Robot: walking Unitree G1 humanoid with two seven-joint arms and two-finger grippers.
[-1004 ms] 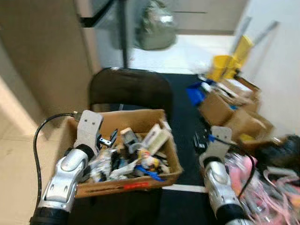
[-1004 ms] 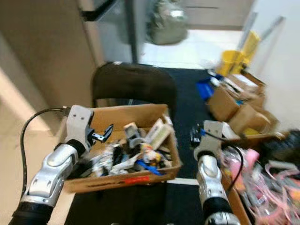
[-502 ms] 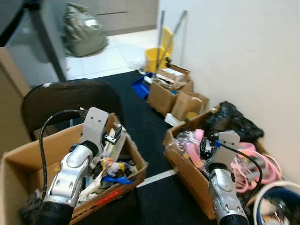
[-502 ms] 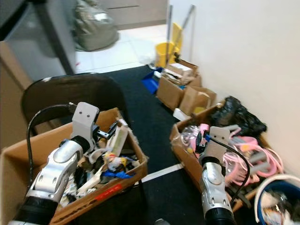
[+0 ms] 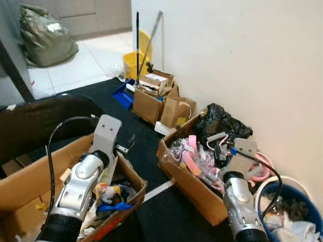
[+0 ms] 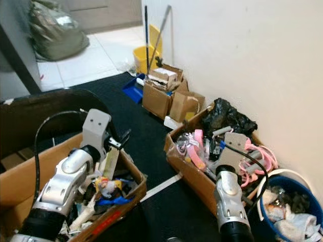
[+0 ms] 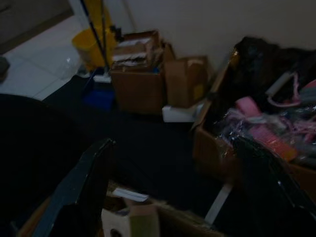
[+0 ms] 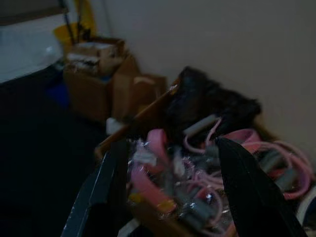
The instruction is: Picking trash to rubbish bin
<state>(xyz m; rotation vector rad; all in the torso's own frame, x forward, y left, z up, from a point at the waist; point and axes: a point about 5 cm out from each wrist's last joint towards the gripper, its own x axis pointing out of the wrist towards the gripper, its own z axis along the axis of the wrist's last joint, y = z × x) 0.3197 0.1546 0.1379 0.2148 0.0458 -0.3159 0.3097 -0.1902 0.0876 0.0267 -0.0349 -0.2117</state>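
- The left gripper (image 7: 173, 182) hangs spread and empty above the open brown cardboard box of mixed trash (image 5: 118, 194) on the black chair (image 5: 35, 121).
- The right gripper (image 8: 170, 192) is likewise released, over the cardboard box of pink cords (image 6: 194, 174).
- The round blue rubbish bin (image 6: 290, 206), part-filled, stands by the white wall, beside that box.

yellow mop bucket (image 5: 133, 56), green sack (image 5: 45, 36), dark chair (image 5: 45, 123)

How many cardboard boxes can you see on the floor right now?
3. One with pink clutter ahead of the right gripper, and two smaller boxes along the wall. More may be hidden.
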